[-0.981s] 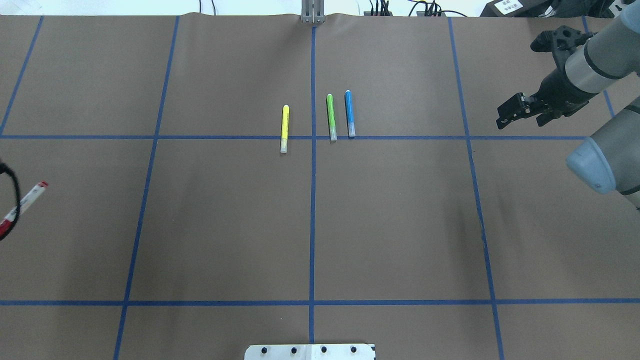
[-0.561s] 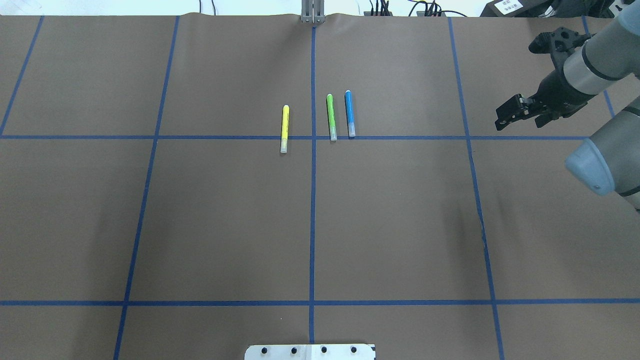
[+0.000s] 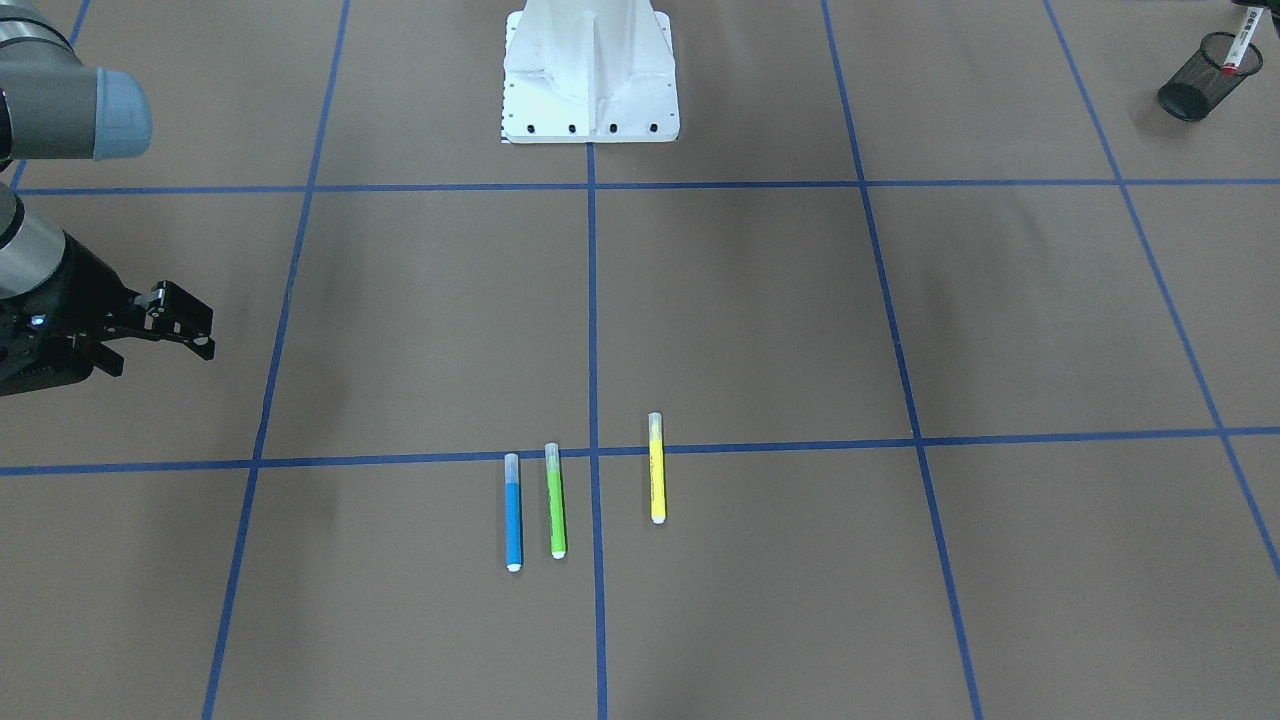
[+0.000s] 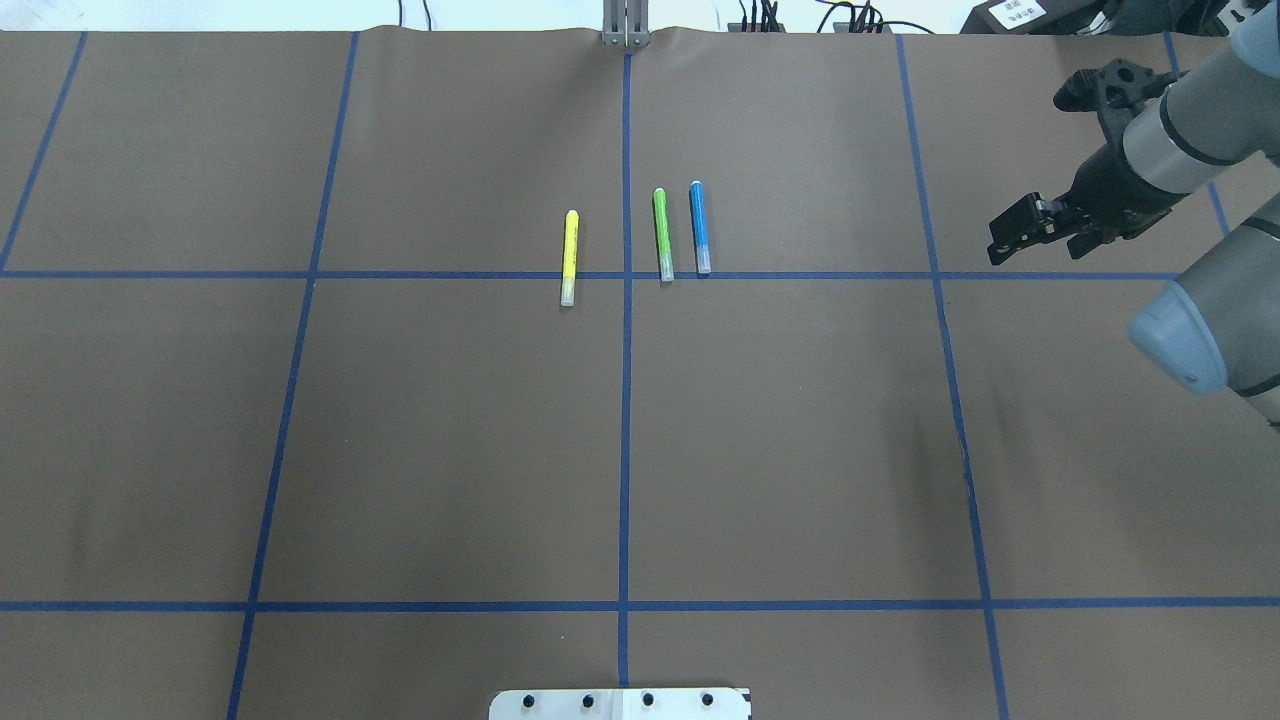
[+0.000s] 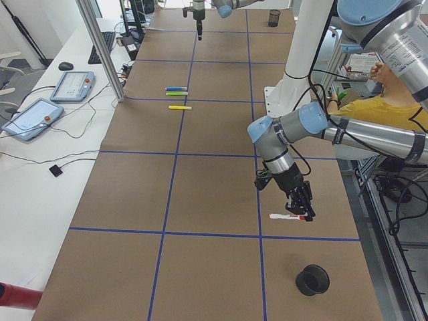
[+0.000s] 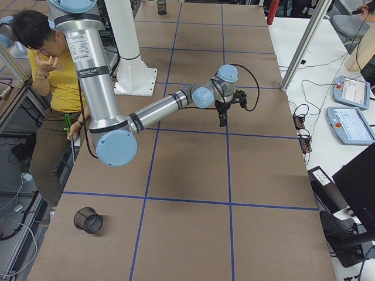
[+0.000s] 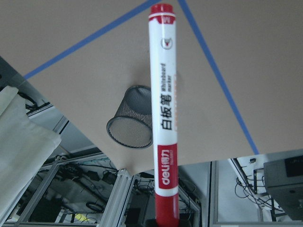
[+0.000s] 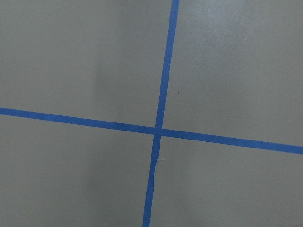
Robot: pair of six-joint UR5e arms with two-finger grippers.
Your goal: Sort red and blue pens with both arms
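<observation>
The left gripper (image 5: 303,210) is pinching the red marker (image 7: 163,118) by one of its red ends, and it is holding the pen almost level over the left end of the brown table (image 4: 450,450). A black mesh cup (image 5: 312,279) is standing near it, further to the left, and the marker is not inside the cup. The blue highlighter (image 4: 699,225) is lying flat in the far middle of the table, just right of the centre tape line, with its clear cap touching the cross line of blue tape (image 8: 163,71). A green highlighter (image 4: 661,232) is lying just beside it on the left, parallel to it. A yellow highlighter (image 4: 569,255) is lying a little more to the left, across the centre line. The right gripper (image 4: 1000,242) is hanging over the far right part of the table, well apart from the three pens. Its fingers are standing spread and are carrying nothing. A person in a yellow shirt (image 6: 53,76) is sitting behind the robot.
</observation>
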